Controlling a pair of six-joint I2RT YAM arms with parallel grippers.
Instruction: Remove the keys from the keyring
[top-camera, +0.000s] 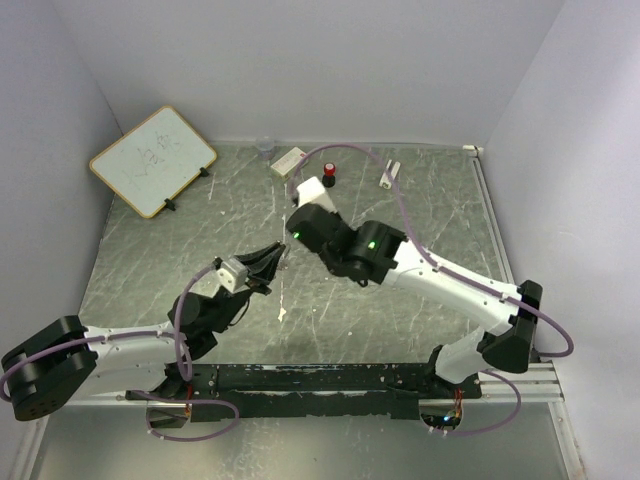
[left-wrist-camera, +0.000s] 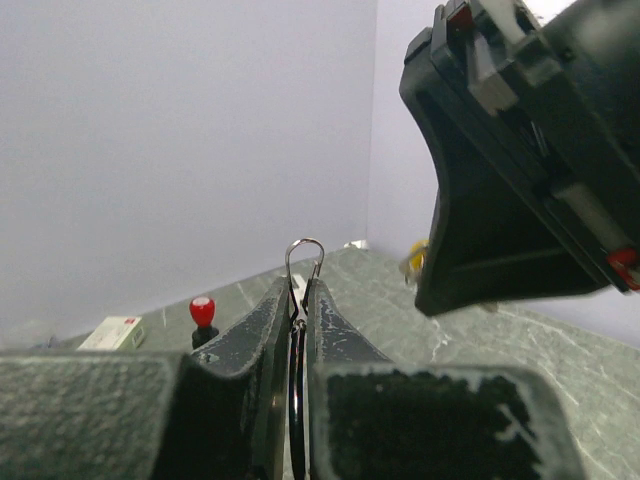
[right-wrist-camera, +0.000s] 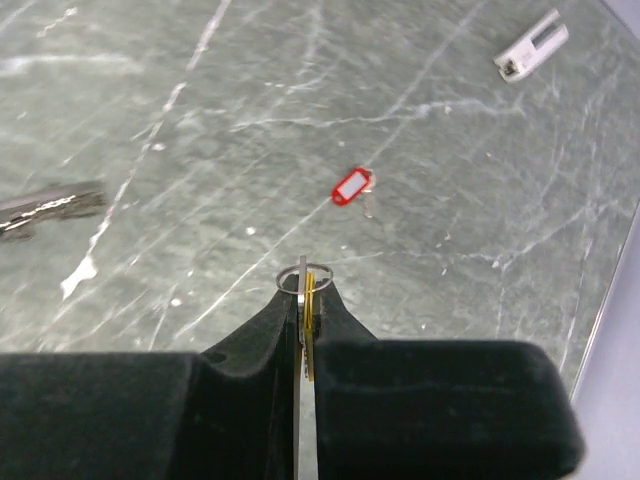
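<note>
Your right gripper (right-wrist-camera: 301, 291) is clamping the yellow key (right-wrist-camera: 309, 302) lengthwise along its fingers; your left gripper (left-wrist-camera: 303, 286) is pinching the keyring (left-wrist-camera: 305, 241) upright.

Glossy, seemingly metal keyring (right-wrist-camera: 285, 268); smooth polished table (right-wrist-camera: 450, 200).

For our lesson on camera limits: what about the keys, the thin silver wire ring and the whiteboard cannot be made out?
Left wrist view: the thin silver wire ring shows only a loop; the shut fingers of the left gripper hide the rest.
Right wrist view: the yellowish key is mostly buried in the shut right gripper.
Top view: writing on the wood-framed whiteboard is too faint to read.
</note>
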